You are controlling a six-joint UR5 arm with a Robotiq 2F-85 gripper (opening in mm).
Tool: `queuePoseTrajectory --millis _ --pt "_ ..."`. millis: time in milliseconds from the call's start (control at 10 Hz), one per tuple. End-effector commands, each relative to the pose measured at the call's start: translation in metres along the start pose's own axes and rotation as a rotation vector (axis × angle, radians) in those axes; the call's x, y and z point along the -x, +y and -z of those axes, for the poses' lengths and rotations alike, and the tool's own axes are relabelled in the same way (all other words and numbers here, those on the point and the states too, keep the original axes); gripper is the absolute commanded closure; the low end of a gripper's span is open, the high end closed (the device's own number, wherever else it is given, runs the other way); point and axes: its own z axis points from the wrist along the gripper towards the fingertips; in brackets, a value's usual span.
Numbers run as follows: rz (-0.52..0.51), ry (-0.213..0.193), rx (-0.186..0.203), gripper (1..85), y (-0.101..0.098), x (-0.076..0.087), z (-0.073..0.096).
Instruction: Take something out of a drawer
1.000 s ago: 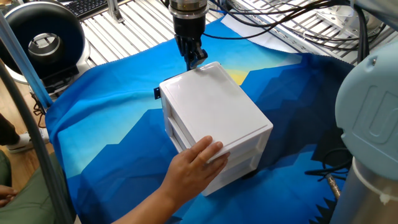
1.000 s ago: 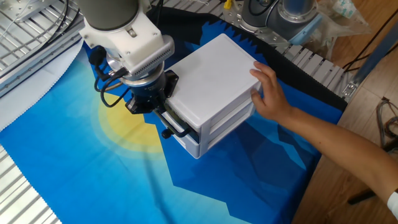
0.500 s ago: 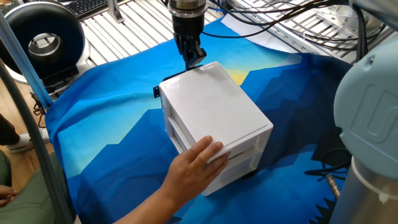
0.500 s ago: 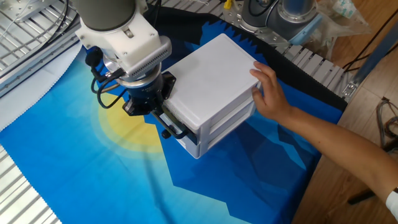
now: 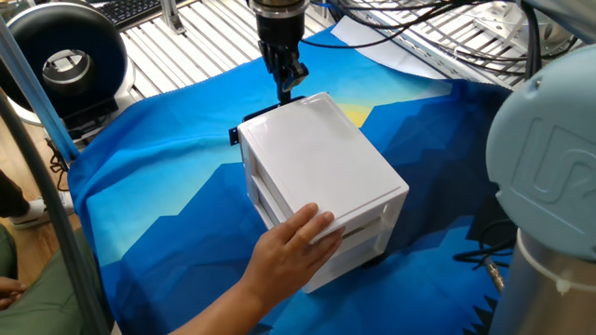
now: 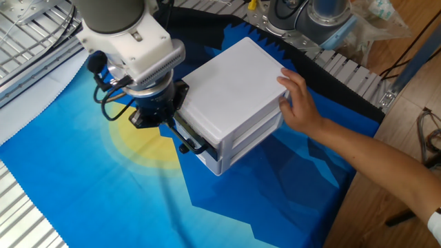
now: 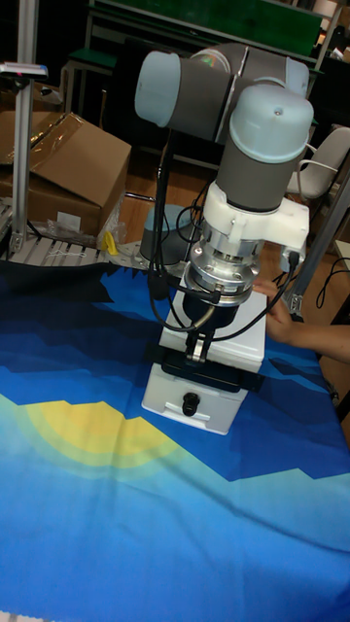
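The white drawer unit [image 5: 321,163] [image 6: 234,83] stands on the blue cloth, and a person's hand [image 5: 293,237] [image 6: 300,103] steadies its rear. My gripper [image 5: 286,91] [image 6: 176,127] [image 7: 198,352] points down at the unit's front, with its fingers close together on the top drawer's black handle. The drawer [image 7: 206,375] shows as a dark strip sticking out a little from the front. Below it is the lower drawer with its black knob [image 7: 189,401]. The something is hidden; no cube shows in any view.
A round black device [image 5: 65,56] sits at the table's far left corner. My own arm fills the right edge, with cables [image 5: 484,261] on the cloth beside it. A cardboard box [image 7: 58,175] stands behind the table.
My gripper has drawn back a little from the unit's front, and the dark strip of the top drawer has grown slightly. The hand and unit have stayed put.
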Motion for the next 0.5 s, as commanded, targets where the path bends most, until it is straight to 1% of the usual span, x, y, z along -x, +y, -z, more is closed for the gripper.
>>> queuePoseTrajectory --millis 0,200,300,400 --pt "-0.037 -0.002 0.008 84.7 -0.004 0.0 0.004" --pt "-0.07 0.017 0.004 84.7 0.006 0.004 0.006" --pt "-0.079 0.018 0.0 84.7 0.009 0.007 0.003" --pt "-0.087 0.007 -0.009 84.7 0.01 0.012 -0.003"
